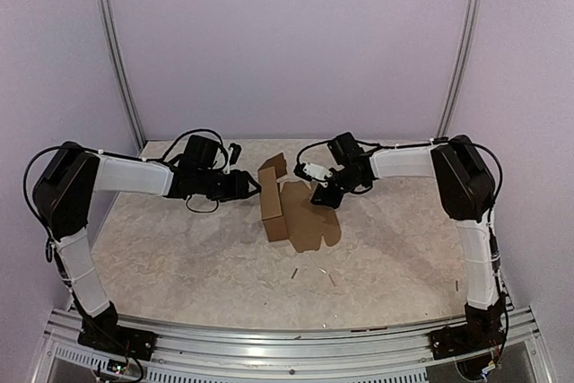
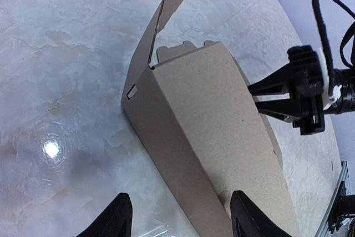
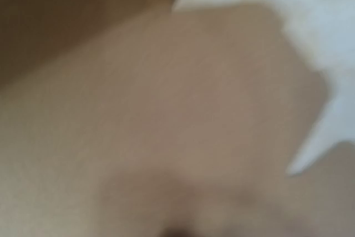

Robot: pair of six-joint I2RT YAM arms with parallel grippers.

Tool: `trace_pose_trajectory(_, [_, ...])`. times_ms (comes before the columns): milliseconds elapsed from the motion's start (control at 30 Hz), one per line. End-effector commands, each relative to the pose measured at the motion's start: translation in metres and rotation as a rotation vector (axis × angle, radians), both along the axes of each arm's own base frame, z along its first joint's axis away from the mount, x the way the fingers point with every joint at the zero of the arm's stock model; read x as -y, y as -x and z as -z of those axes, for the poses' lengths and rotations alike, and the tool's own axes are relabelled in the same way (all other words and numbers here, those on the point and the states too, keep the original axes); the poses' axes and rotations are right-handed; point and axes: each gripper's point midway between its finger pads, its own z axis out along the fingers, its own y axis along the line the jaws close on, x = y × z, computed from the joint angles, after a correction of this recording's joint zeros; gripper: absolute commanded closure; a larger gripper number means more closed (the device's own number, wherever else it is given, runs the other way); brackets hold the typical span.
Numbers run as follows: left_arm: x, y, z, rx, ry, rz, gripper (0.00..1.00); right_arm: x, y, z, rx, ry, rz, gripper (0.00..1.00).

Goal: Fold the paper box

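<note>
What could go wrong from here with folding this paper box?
The paper box has one panel raised, and the left pincer stands open, gripping nothing, so the panel might flop back. The right pincer meets the cardboard from the other side and could push the loose box across the table. The right wrist view is all blurred cardboard, so a bad crease might go unseen.
</note>
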Motion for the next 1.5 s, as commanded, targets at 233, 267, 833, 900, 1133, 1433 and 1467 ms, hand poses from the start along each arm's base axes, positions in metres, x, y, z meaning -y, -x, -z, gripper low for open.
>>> trace_pose_trajectory(233, [-0.001, 0.011, -0.017, 0.021, -0.111, -0.042, 0.4, 0.044, 0.08, 0.044, -0.169, 0.203, 0.138, 0.82])
trace_pose_trajectory(267, [0.002, 0.014, -0.017, 0.019, -0.109, -0.032, 0.4, 0.043, 0.095, 0.046, -0.234, 0.169, 0.166, 0.82])
trace_pose_trajectory(833, [0.031, 0.051, -0.029, 0.023, -0.159, 0.048, 0.39, 0.052, 0.122, -0.025, -0.11, 0.088, -0.015, 0.77])
trace_pose_trajectory(900, [0.032, 0.055, -0.031, 0.025, -0.168, 0.051, 0.39, 0.058, 0.112, -0.014, -0.056, 0.147, -0.018, 0.77])
trace_pose_trajectory(1133, [0.035, 0.064, -0.026, 0.012, -0.198, 0.059, 0.39, 0.06, 0.092, 0.017, -0.01, 0.21, 0.007, 0.79])
trace_pose_trajectory(1433, [0.044, 0.074, -0.02, -0.029, -0.182, 0.118, 0.39, 0.11, 0.147, 0.053, -0.186, 0.34, 0.095, 0.79])
trace_pose_trajectory(1467, [0.048, 0.076, -0.021, -0.03, -0.171, 0.135, 0.39, 0.112, 0.157, 0.054, -0.228, 0.339, 0.097, 0.79])
